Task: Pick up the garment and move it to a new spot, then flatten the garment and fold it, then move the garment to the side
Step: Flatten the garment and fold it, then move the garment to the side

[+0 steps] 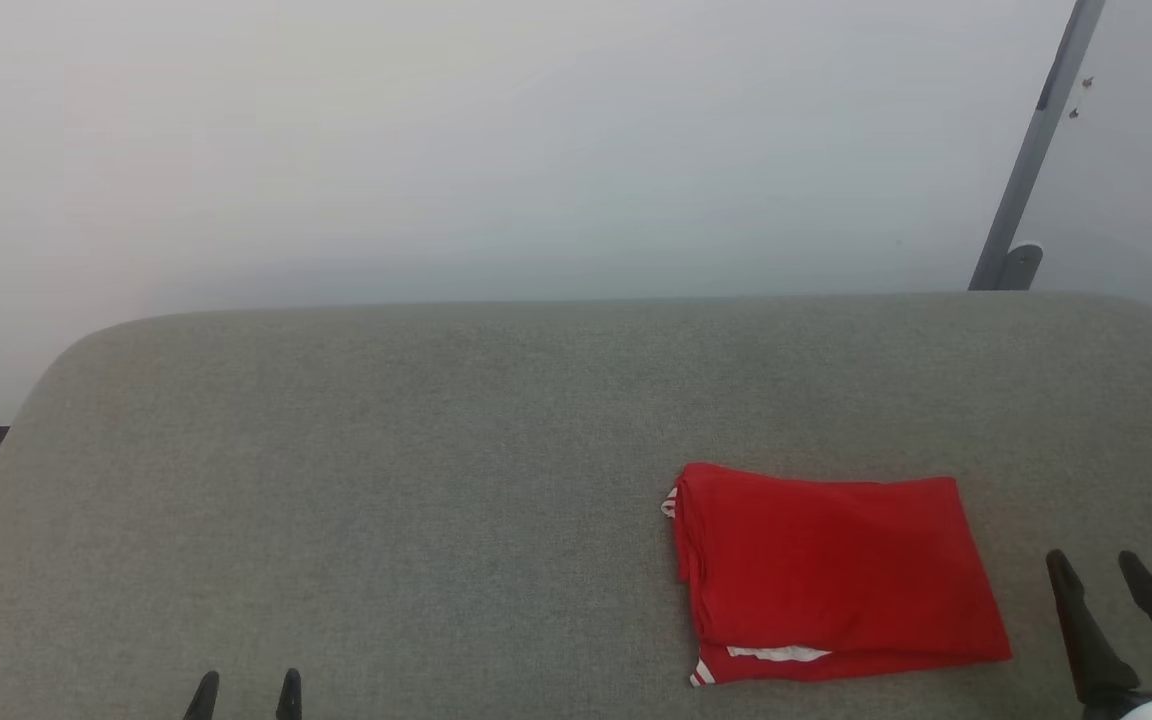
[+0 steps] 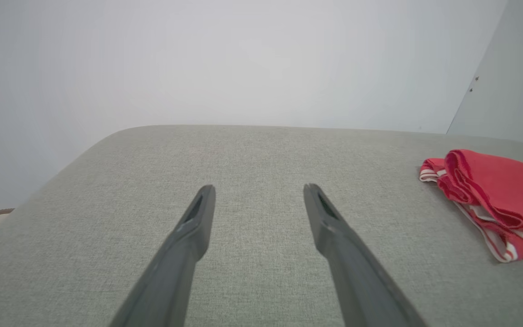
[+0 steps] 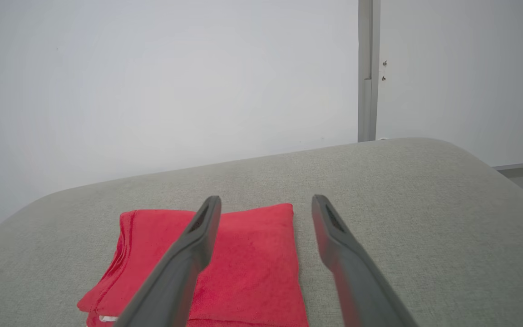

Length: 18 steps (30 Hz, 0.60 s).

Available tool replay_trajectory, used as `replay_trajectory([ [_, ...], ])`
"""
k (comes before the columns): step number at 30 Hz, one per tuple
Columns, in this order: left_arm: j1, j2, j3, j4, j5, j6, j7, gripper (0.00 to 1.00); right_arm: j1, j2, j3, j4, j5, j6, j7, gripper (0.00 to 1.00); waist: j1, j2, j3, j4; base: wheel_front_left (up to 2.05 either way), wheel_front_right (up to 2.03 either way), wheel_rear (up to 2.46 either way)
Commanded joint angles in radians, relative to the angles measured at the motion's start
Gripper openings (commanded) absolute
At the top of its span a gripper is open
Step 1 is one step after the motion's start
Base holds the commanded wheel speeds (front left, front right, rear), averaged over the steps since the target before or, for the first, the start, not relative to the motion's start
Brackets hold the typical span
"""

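Lying folded, the garment (image 1: 836,570) is just left of the parted, empty right gripper (image 1: 1093,562).

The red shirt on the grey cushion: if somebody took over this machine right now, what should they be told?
Grippers: the left gripper is open and empty over the bare grey cushion; the right gripper is open and empty, just right of the garment, not touching it.
Garment: folded into a neat rectangle, lying flat on the cushion's right part.
Done: flattening and folding; it appears set to the side.
Left: probably nothing; just check the placement.
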<state>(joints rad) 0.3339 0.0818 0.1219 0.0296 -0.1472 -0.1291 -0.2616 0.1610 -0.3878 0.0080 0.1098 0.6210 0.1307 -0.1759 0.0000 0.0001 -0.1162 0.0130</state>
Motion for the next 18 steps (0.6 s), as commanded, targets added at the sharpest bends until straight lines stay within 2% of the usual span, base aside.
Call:
replay_trajectory([
  [1,0.005,-0.002,-0.001,-0.006,0.003,-0.002,-0.004,1.00,0.009,0.007,-0.003,-0.009,-0.013,0.000,0.007,1.00,0.0000,-0.0001,-0.002,-0.001,0.00,0.00,0.00],
  [13,0.008,-0.004,0.003,-0.009,0.000,-0.002,-0.004,1.00,0.022,0.032,-0.027,-0.046,-0.032,0.000,0.045,1.00,0.0000,-0.0001,-0.008,0.008,0.00,0.00,0.00],
  [18,-0.003,-0.006,0.000,-0.010,0.011,-0.002,-0.004,1.00,-0.003,0.015,-0.016,-0.057,-0.043,0.000,0.069,1.00,0.0000,-0.0001,-0.002,0.011,0.00,0.00,0.00],
])
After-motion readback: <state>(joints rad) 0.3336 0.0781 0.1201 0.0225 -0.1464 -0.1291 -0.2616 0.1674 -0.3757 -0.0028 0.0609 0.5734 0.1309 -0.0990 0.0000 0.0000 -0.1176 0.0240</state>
